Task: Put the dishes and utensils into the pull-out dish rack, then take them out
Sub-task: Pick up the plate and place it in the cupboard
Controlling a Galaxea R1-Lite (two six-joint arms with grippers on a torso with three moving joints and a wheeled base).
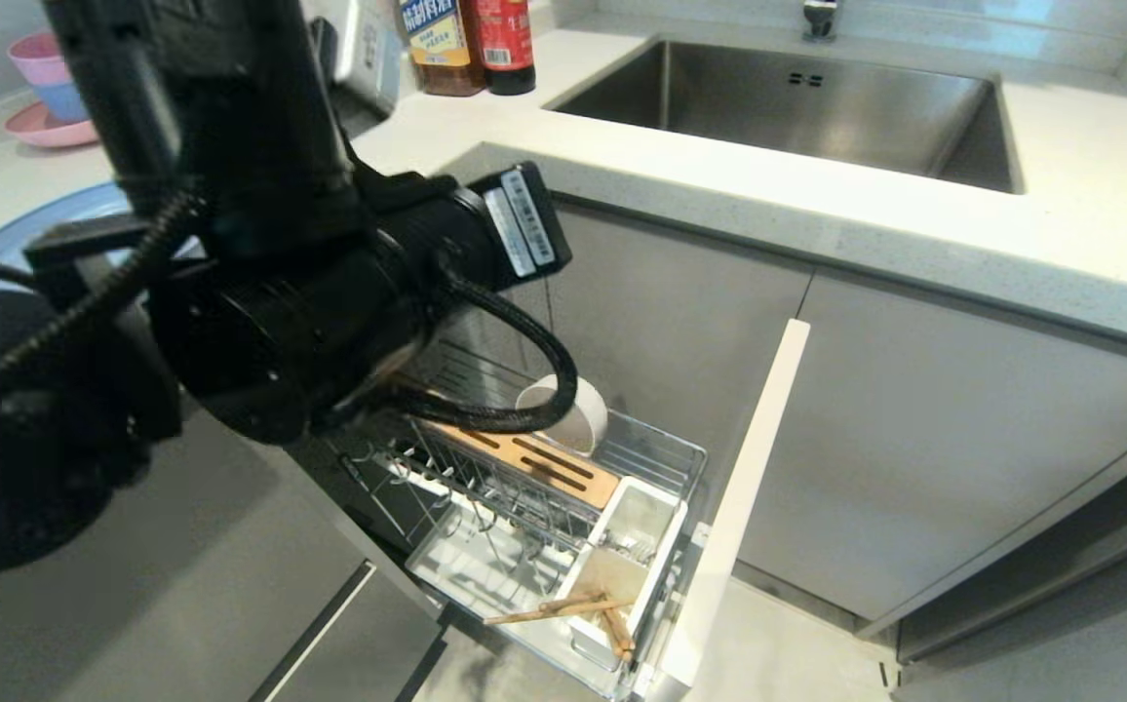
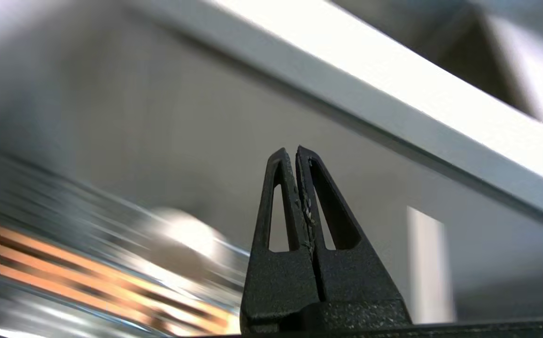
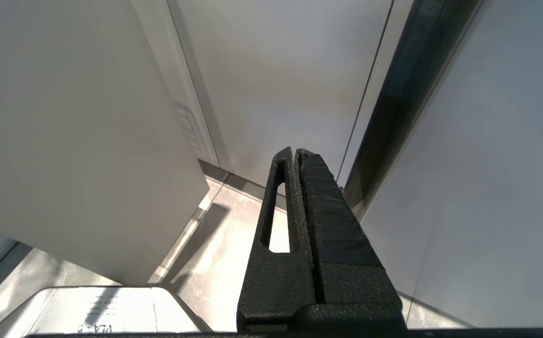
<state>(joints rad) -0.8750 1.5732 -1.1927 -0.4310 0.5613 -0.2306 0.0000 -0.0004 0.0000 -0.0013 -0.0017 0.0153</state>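
With rack (image 1: 563, 487) pulled out under the counter (image 1: 1061, 244): bowl (image 1: 573, 414) on its side at the back of the wire basket, chopsticks (image 1: 573, 609) askew across the white holder (image 1: 627, 551), fork (image 1: 634, 548) in it. Blue plate (image 1: 57, 219) on the counter behind the left arm. Left gripper (image 2: 296, 152) pressed together on nothing, above the rack. Right gripper (image 3: 296, 152) likewise pressed together, empty, parked low beside a cabinet.

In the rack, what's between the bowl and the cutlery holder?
Head view: the wooden knife block lies between the bowl and the cutlery holder.
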